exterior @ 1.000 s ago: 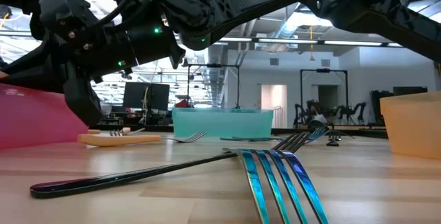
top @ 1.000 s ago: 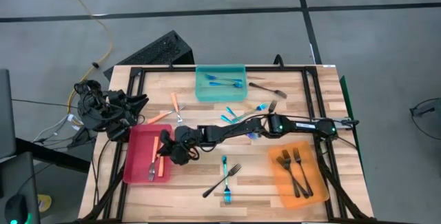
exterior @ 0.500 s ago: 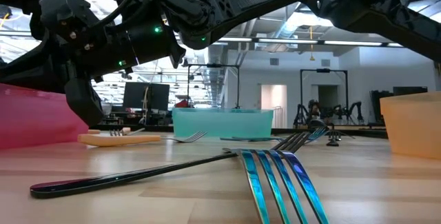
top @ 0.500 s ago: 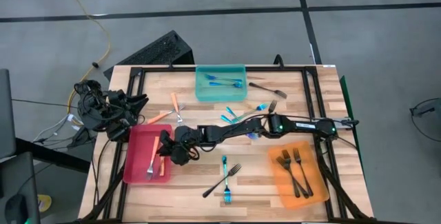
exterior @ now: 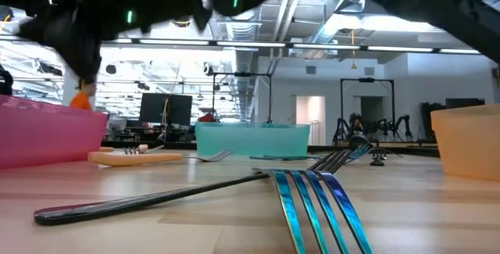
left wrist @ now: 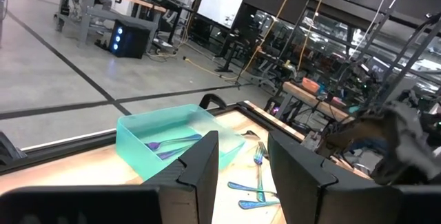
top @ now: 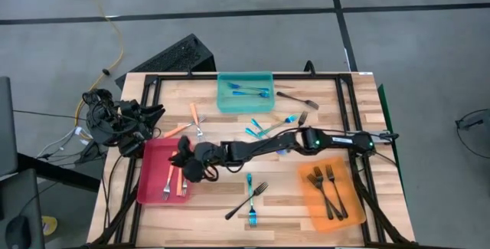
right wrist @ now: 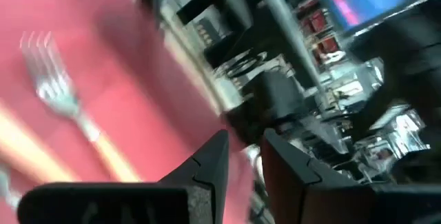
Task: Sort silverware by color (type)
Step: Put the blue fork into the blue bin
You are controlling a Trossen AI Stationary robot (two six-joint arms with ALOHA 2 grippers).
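Note:
My right arm reaches across the table from the right. Its gripper (top: pixel 181 160) (right wrist: pixel 242 147) hangs over the red tray (top: pixel 153 157), open, with nothing between its fingers. Three orange-handled forks (top: pixel 167 188) (top: pixel 184 181) lie flat in that tray; the right wrist view shows parts of all three. Blue forks (top: pixel 249 90) lie in the teal tray (top: pixel 245 105). Dark forks (top: pixel 328 188) lie in the orange tray (top: pixel 310 207). My left gripper (left wrist: pixel 242 145) waits open at the table's left edge (top: pixel 150 114).
Loose forks lie on the wood: orange-handled ones (top: pixel 196 116) (top: pixel 178 130) at far left, blue ones (top: pixel 257 127) (top: pixel 289 119) mid-table, a dark one (top: pixel 295 97) beside the teal tray, and a dark (top: pixel 246 201) and a blue fork (top: pixel 250 195) near the front.
My right gripper has risen from low in the red tray to above it and has rolled a little. The forks stay in the tray.

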